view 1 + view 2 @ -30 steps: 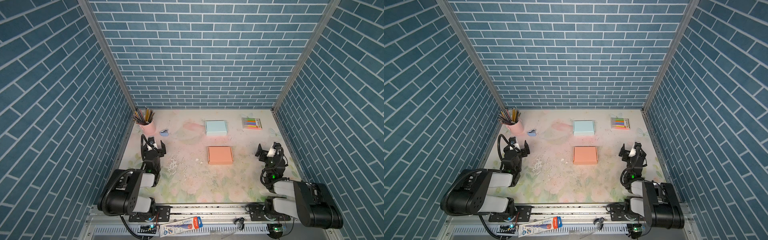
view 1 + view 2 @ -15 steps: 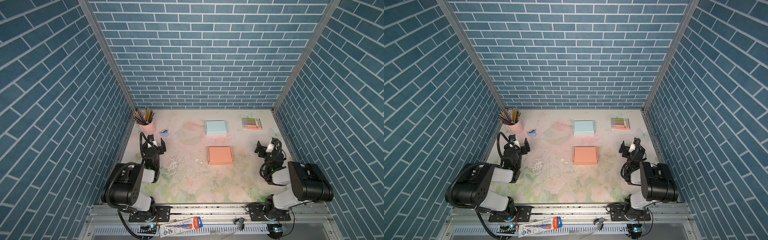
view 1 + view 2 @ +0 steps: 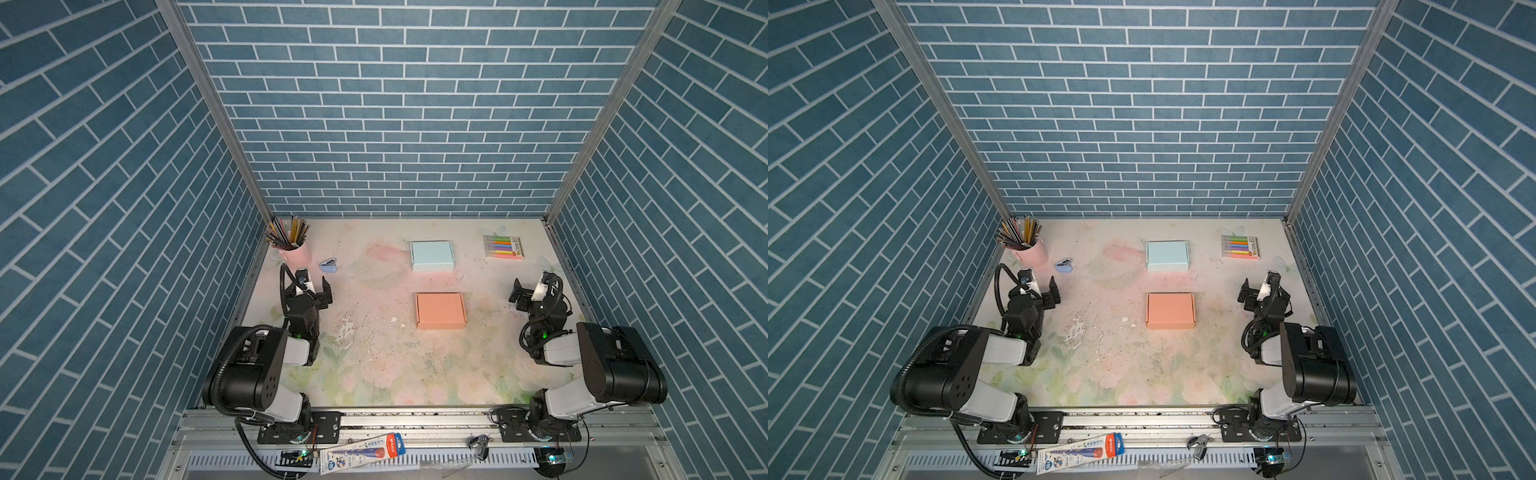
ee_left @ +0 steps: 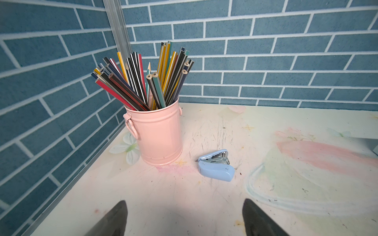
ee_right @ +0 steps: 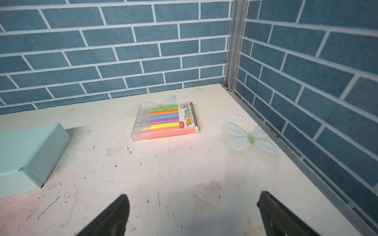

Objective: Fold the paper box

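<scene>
**Change since the earlier frames:** both arms have lifted their big elbow links off the near edge, the right arm most visibly, and each end effector sits slightly farther in. Nothing on the surface has moved.

**End effectors:** two, both empty. The left end effector has its jaws spread wide over bare surface at the left side; the left wrist view shows its two dark fingertips well apart with nothing between them. The right end effector is likewise wide open at the right side, and the right wrist view confirms it holds nothing.

**Task items:** two paper boxes, both lying flat with lids closed and untouched by either arm.
- The orange paper box sits at the centre of the surface, between the two end effectors and well apart from each.
- The light blue paper box sits just beyond it, toward the far wall.

**Other items:**
- One pink cup stands upright in the far-left corner, full of pencils that are too many to count.
- One blue stapler lies just right of the cup.
- One clear marker pack lies flat at the far right, holding six markers.
</scene>
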